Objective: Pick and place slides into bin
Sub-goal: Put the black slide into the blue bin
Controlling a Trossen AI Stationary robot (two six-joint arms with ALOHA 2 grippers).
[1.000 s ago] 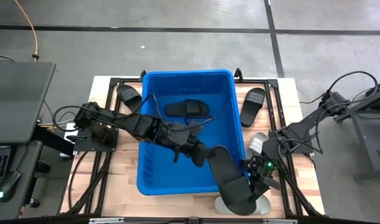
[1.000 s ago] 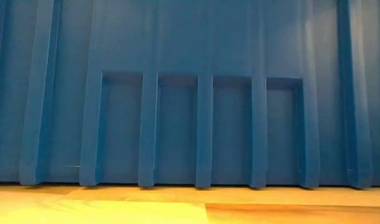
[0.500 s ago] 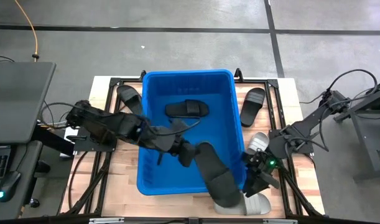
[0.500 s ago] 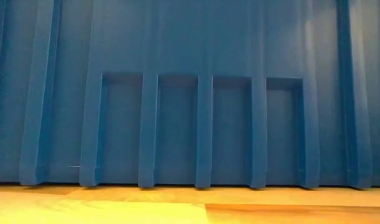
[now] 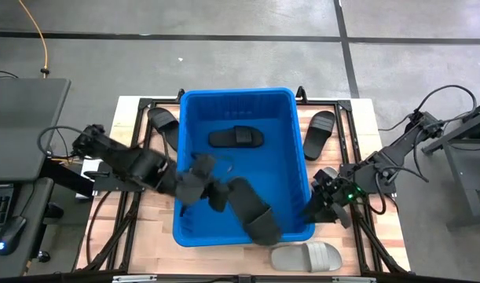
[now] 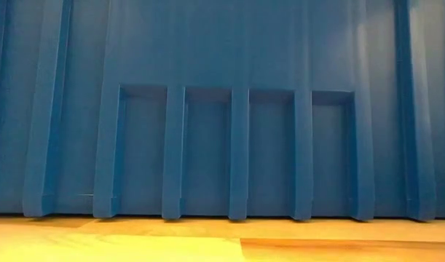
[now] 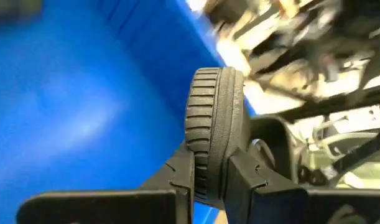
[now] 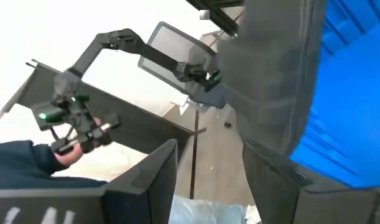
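- Left gripper [image 5: 221,196] fingers clamped on black slide [image 5: 251,210], over bin [image 5: 237,101] at 6 o'clock, ready for dropping.
- Right gripper [image 5: 321,206] fingers apart, outside bin's 4 o'clock corner, empty.

Floor: you see grey concrete [image 5: 224,20] crossed by dark seams | Left: your grey desk [image 5: 20,126] | Centre: light wooden table [image 5: 149,236] on a black frame.
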